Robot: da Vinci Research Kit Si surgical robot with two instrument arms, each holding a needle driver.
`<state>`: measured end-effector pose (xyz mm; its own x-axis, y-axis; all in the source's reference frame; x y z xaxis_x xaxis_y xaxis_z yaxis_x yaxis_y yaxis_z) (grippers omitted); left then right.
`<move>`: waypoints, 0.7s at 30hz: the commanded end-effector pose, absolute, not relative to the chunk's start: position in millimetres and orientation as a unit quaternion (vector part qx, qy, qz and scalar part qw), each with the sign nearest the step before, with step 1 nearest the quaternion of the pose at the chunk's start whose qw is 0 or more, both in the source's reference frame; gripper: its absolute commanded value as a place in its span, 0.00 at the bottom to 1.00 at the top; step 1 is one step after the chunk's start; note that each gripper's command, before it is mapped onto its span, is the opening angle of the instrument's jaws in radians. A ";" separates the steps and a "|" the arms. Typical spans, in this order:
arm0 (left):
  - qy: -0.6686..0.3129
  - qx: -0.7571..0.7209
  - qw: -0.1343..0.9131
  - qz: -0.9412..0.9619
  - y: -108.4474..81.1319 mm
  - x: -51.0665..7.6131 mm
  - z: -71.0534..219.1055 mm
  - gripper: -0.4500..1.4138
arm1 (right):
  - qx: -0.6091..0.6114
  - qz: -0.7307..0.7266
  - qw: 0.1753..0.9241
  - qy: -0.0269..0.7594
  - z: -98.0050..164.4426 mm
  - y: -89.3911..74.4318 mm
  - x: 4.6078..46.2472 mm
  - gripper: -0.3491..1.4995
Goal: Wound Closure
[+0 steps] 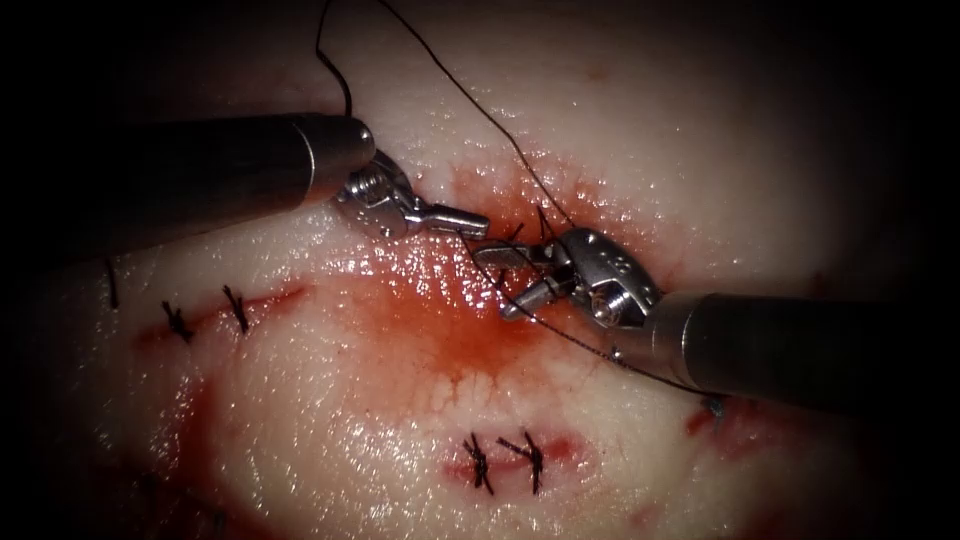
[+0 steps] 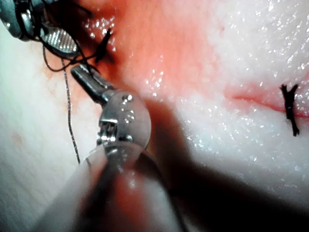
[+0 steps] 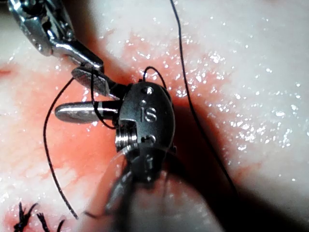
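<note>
a: where is the thin black thread [image 1: 480, 105] found relative to the jaws?

b: it is seen coming down from the top of the endoscope view across the pale, glistening tissue [image 1: 700, 120] to the small steel right tool [image 1: 495, 282]. in the right wrist view a loop of it is draped around that tool [image 3: 67, 92], and a further strand [image 3: 186, 72] is seen passing beside the tool's wrist.

a: how are that tool's jaws set?

b: they are spread well apart, and nothing is gripped between them.

a: and the slim steel left tool [image 1: 482, 222]?

b: its jaws are pressed together. its tip is placed just beside the right tool's upper jaw, over the red-stained part of the cut. the thread is seen running right up to its tip [image 2: 77, 71], but whether a strand is pinched there cannot be told.

a: is the curved needle held by either tool?

b: where the needle lies cannot be told.

a: what else is noted on the tissue?

b: a patch of red fluid [image 1: 450, 335] is spread just below the two tools. two dark knotted stitches [image 1: 237, 308] are set across a cut to the left, and a second pair of stitches [image 1: 505, 460] is set lower down, well apart from the tools.
</note>
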<state>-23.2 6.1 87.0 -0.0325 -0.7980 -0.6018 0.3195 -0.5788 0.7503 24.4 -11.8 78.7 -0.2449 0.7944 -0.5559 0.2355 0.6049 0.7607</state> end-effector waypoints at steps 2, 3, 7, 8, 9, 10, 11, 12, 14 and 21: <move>-0.220 0.559 0.408 -0.687 5.6 -23.3 87.3 0.00 | 0.344 0.287 0.497 0.743 78.6 -11.0 24.8 0.82; -0.225 0.559 0.404 -0.688 5.4 -23.1 87.2 0.00 | 0.341 0.293 0.494 0.745 78.6 -11.0 24.6 0.82; -0.239 0.558 0.384 -0.696 4.5 -22.7 86.8 0.00 | 0.329 0.313 0.488 0.745 78.4 -10.9 24.0 0.82; -0.243 0.549 0.383 -0.702 3.7 -22.9 86.9 0.00 | 0.326 0.323 0.485 0.745 78.2 -10.7 23.6 0.82; -0.244 0.545 0.383 -0.705 3.4 -23.1 87.0 0.00 | 0.319 0.329 0.481 0.747 78.1 -10.6 23.4 0.82; -0.246 0.542 0.382 -0.707 3.0 -23.3 87.1 0.00 | 0.314 0.331 0.480 0.749 78.0 -10.5 23.3 0.82; -0.246 0.538 0.380 -0.711 2.6 -23.7 87.2 0.00 | 0.311 0.334 0.478 0.750 77.9 -10.4 23.1 0.81; -0.246 0.535 0.377 -0.715 2.3 -24.0 87.4 0.00 | 0.302 0.343 0.481 0.748 77.8 -10.2 22.9 0.81; -0.248 0.531 0.372 -0.720 1.4 -25.0 87.8 0.00 | 0.284 0.353 0.486 0.747 77.7 -10.1 22.6 0.81; -0.237 0.534 0.370 -0.722 -0.9 -29.6 87.7 0.00 | 0.203 0.396 0.510 0.736 77.6 -10.3 21.6 0.84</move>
